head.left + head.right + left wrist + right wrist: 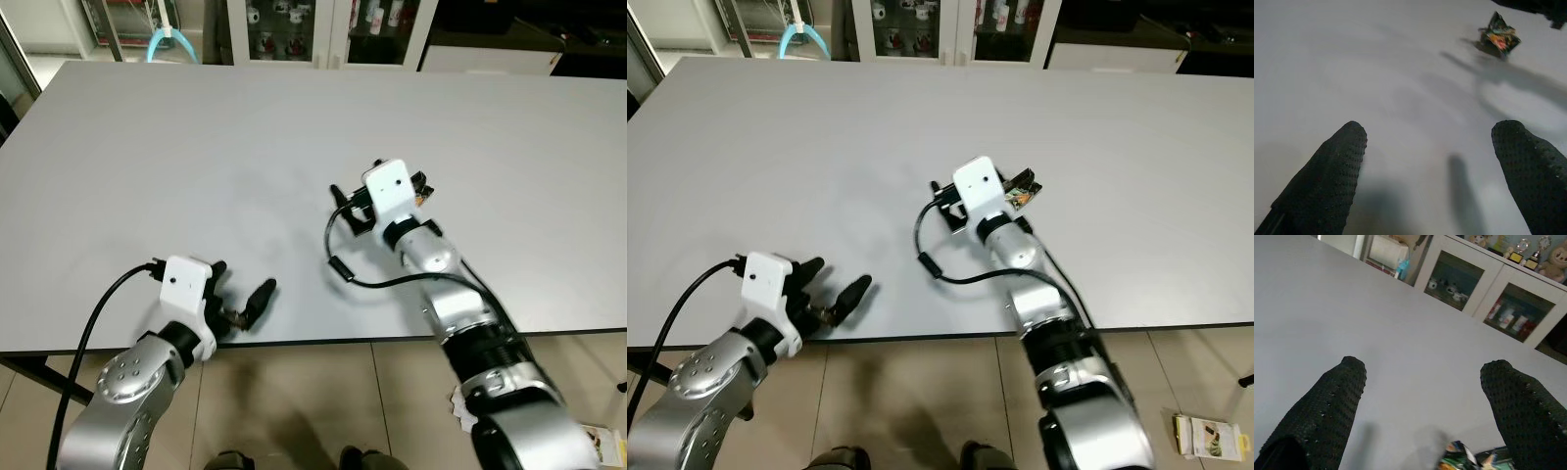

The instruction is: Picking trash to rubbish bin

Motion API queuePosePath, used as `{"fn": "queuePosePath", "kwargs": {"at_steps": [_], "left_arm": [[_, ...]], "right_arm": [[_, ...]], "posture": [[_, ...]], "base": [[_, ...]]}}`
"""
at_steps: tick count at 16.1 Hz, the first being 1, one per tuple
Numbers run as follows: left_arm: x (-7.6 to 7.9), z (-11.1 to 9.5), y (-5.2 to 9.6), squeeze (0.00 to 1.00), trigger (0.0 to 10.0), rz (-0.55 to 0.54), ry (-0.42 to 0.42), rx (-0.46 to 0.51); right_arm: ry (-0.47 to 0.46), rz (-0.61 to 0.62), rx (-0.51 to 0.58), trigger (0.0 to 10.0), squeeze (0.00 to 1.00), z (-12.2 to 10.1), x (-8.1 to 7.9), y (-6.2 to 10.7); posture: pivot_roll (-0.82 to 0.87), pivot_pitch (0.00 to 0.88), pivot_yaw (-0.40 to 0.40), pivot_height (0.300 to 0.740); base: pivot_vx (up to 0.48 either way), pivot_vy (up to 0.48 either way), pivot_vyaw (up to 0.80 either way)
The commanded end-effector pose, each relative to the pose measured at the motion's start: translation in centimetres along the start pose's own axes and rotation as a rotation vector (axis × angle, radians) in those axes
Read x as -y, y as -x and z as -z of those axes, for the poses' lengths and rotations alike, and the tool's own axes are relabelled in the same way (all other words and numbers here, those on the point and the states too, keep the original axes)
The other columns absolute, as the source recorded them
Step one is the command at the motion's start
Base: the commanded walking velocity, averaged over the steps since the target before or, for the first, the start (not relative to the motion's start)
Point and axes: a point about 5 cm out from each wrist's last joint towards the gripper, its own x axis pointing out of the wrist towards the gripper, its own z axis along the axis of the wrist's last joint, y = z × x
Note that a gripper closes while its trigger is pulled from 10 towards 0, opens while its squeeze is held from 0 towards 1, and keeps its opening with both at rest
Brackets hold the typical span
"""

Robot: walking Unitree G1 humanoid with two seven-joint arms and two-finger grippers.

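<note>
On the grey table [196,147], the right gripper [989,201] hangs fingers spread over a crumpled wrapper [1021,190] (mostly hidden beneath it). The left gripper [242,299] gapes wide at the near edge. Glass-fronted cabinets [1488,298] stand far off; more litter [1210,436] lies on the floor, right.

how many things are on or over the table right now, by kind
grippers: 2, left gripper at the near edge, right gripper open over the wrapper
wrappers: 1, a crumpled snack wrapper on the table
total: 3
</note>
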Motion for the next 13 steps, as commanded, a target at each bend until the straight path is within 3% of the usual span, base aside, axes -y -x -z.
{"fn": "queuePosePath", "kwargs": {"at_steps": [1, 8, 13], "left_arm": [[0.7, -0.2, 0.4, 0.0, 10.0, 0.066, -0.003, -0.011], [1.5, -0.5, 2.8, 0.0, 10.0, 0.179, -0.061, -0.081], [2.1, -0.2, 3.4, 0.0, 10.0, 0.206, -0.06, -0.103]], "right_arm": [[0.029, 0.016, -0.011, 10.0, 0.0, 0.1, 0.6, -0.2], [0.13, 0.0, -0.073, 10.0, 0.0, 0.8, 2.0, -0.7], [0.163, 0.018, -0.065, 10.0, 0.0, 0.7, 2.6, -0.9]], "posture": [[0.06, 0.175, -0.038, 0.74], [0.08, 0.208, -0.05, 0.74], [0.09, 0.218, -0.046, 0.74]], "base": [[0.0, 0.0, 0.0], [0.0, 0.0, 0.0], [0.0, 0.0, 0.0]]}}
